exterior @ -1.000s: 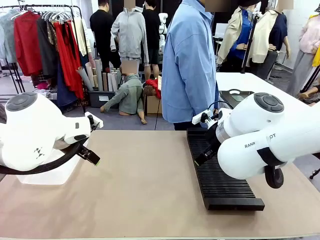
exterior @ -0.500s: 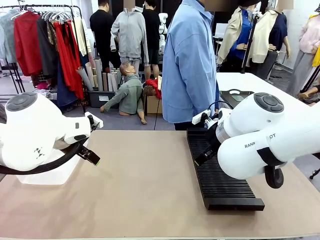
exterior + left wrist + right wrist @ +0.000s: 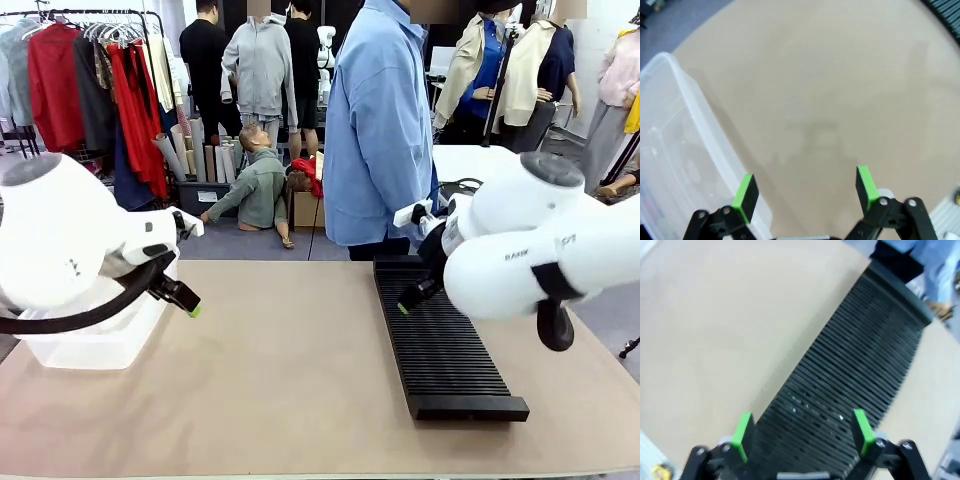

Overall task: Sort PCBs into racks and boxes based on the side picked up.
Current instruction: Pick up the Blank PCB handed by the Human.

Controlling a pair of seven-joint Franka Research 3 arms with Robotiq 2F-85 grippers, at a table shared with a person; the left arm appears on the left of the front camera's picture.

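Note:
No PCBs are in view. The long black ribbed rack (image 3: 440,345) lies on the right half of the tan table, running from the far edge toward me. My right gripper (image 3: 412,297) hovers open over its far part, and the wrist view shows the rack (image 3: 855,370) below the green pads of that open gripper (image 3: 802,432). The clear box (image 3: 95,340) stands at the table's left edge. My left gripper (image 3: 183,298) hangs open just right of it. In the left wrist view the box (image 3: 675,145) lies left of the open gripper (image 3: 805,189), with bare table between the fingers.
A person in a light blue shirt (image 3: 380,130) stands at the far edge, just behind the rack's far end. The tan table top (image 3: 290,370) stretches bare between box and rack. A white table (image 3: 465,160) stands behind on the right.
Both arms have risen a little. The left gripper's fingertip sits higher beside the box, and the right gripper has lifted and shifted slightly right over the rack.

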